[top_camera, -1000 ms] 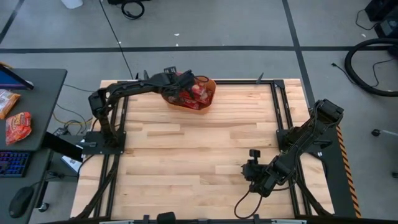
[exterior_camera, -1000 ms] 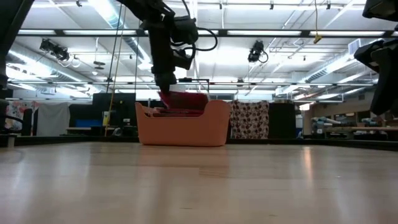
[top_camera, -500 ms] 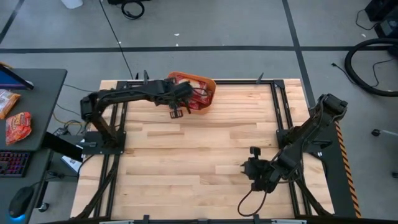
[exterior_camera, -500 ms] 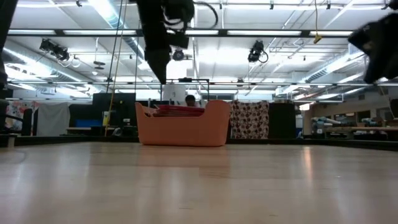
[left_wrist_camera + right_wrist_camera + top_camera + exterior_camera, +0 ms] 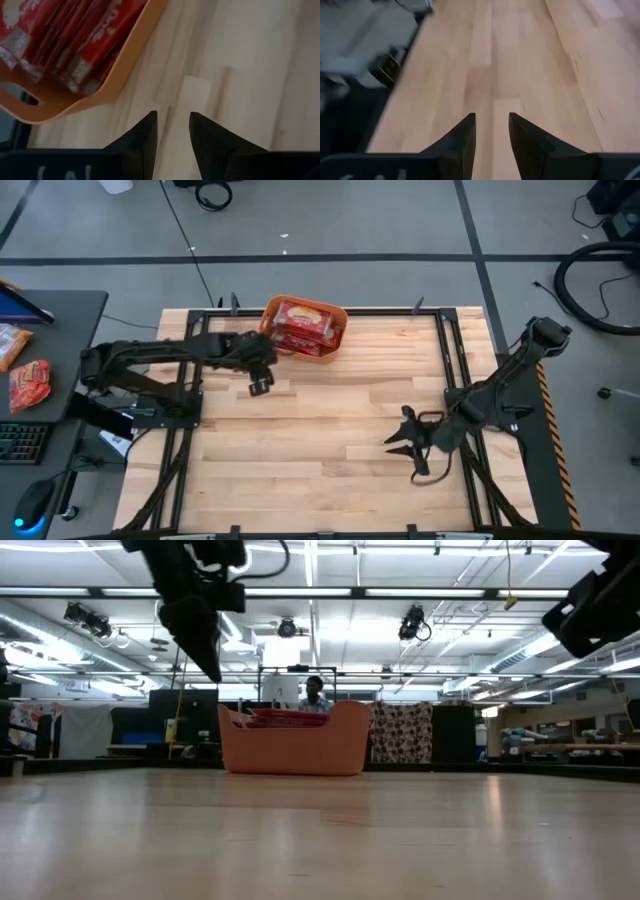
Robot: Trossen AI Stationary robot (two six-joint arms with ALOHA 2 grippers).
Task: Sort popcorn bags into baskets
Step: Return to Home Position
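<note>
Lying flat in tub (image 5: 340,313), bags (image 5: 302,322) lengthwise along it, left hand (image 5: 258,384) nearby, right hand (image 5: 398,442) well apart, both slightly parted, empty.

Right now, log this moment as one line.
popcorn bags: in orange tub | left gripper: open, empty, raised beside orange tub | right gripper: open, empty, over table

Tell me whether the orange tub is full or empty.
Nearly full: red popcorn bags fill the orange tub in the high view; in the low view the pile reaches about rim height.
</note>
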